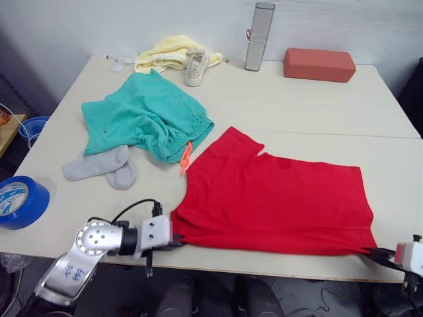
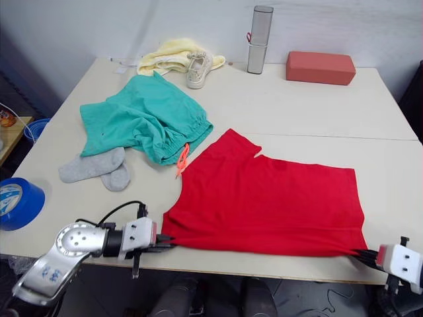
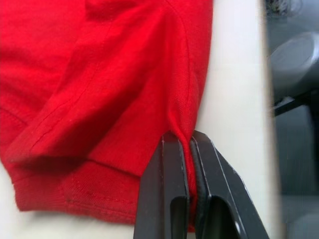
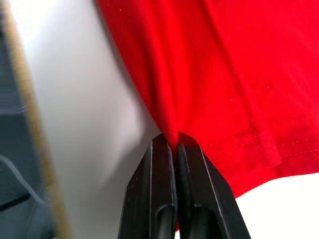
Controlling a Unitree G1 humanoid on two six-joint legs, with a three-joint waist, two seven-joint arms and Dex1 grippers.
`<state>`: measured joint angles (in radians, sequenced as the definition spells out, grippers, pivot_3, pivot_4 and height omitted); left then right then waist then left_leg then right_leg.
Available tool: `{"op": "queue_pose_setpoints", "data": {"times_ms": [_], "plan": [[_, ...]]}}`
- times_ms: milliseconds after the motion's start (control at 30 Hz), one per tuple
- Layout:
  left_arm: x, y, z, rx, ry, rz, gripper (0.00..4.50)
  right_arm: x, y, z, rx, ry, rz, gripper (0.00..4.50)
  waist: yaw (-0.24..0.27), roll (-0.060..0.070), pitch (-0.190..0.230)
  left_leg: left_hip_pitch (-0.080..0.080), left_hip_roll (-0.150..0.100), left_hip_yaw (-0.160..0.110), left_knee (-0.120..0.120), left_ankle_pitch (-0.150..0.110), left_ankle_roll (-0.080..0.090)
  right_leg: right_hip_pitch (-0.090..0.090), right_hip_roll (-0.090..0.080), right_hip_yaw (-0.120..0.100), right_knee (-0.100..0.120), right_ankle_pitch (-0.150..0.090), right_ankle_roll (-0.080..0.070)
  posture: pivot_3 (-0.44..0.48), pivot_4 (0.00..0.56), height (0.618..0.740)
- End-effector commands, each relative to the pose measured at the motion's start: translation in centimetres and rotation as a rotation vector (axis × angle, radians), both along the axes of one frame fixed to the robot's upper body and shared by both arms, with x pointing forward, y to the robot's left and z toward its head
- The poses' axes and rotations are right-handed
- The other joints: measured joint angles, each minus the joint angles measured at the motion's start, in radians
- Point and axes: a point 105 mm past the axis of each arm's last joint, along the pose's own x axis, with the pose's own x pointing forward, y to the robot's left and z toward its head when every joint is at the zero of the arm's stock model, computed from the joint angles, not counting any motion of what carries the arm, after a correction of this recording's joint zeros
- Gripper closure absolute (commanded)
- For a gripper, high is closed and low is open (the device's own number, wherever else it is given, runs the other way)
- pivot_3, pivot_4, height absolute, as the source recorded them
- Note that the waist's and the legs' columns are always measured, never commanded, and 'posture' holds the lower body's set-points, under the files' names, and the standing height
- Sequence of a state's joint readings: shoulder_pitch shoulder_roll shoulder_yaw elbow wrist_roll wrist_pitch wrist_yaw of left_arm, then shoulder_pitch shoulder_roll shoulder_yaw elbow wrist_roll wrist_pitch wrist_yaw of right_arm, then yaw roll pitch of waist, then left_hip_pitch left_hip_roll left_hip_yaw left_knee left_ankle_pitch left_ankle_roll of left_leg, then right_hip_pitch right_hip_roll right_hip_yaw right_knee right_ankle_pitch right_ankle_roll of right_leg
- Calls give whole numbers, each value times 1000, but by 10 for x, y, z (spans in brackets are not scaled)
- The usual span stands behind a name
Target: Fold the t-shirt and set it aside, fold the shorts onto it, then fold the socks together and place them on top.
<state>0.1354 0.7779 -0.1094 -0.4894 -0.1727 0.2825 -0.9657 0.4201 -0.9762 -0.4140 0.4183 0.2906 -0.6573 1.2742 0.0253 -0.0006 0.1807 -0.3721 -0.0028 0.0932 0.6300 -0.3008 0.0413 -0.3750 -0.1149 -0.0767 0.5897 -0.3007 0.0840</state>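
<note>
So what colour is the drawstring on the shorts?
Neon orange: the drawstring hangs from the teal shorts, clearest in the left eye view.

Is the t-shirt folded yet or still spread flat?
Folded once: the t-shirt shows one sleeve; left gripper and right gripper pinch its near edge.

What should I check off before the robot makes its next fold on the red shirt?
1. Left pincer shut on the t-shirt edge: ok.
2. Right pincer shut on the t-shirt edge: ok.
3. Shirt lying flat between both grips at the table's near edge: ok.
4. Shorts apart from the shirt: not ok, their orange drawstring reaches the shirt's corner.
5. Socks off the shirt: ok.
6. How much fabric each grip holds: only a thin bit of the edge.
</note>
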Motion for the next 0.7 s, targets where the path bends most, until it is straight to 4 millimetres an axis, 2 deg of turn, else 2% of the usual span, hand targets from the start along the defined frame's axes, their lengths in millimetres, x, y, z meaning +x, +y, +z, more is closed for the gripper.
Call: {"op": "queue_pose_setpoints", "data": {"times_ms": [33, 200, 400, 433, 533, 633, 700], "plan": [[-9, 10, 5, 39, -18, 33, 4475, -18, -2, -3, 5, 79, 8, 4500, -1, -1, 0, 0, 0, 0, 0, 0, 1, 0, 0, 0, 0, 0, -1, 0, 150, 740], [-16, 17, 2, 58, -5, 46, 4475, -25, 8, -7, 61, 132, 8, 4500, -2, 0, 0, 1, 0, 0, 0, 0, 1, 0, 0, 1, 1, -8, -14, 0, 150, 740], [-12, 17, 5, 29, -2, 82, 4475, -13, 12, 0, 99, 66, -29, 4500, -3, 0, 0, 1, 0, 0, 0, 1, 1, 0, 0, 1, 2, -8, -15, 0, 150, 740], [-9, 18, 9, -8, 10, 113, 4241, -11, 14, 4, 133, 64, -47, 4500, -5, 0, 0, 1, 0, 0, 0, 1, 1, 0, 0, 1, 2, -8, -15, 0, 150, 740], [-4, 23, 13, -8, 7, 129, 3472, -10, 16, 8, 158, 76, -49, 3802, -4, 0, 0, 1, 0, 0, 0, 1, 1, -1, 0, 1, 2, -7, -13, 0, 150, 740], [-8, 29, 14, -4, 35, 111, 2510, -8, 18, 11, 161, 51, -35, 2791, -3, 0, 0, 1, 0, 0, 0, 1, 1, -1, 0, 1, 3, -6, -11, 0, 150, 740], [-14, 38, 18, -6, 77, 92, 1851, -10, 20, 23, 233, 45, -67, 2051, -3, 1, 1, 1, 0, 1, 0, 1, 1, -1, 0, 1, 2, -6, -11, 0, 150, 740]]}}
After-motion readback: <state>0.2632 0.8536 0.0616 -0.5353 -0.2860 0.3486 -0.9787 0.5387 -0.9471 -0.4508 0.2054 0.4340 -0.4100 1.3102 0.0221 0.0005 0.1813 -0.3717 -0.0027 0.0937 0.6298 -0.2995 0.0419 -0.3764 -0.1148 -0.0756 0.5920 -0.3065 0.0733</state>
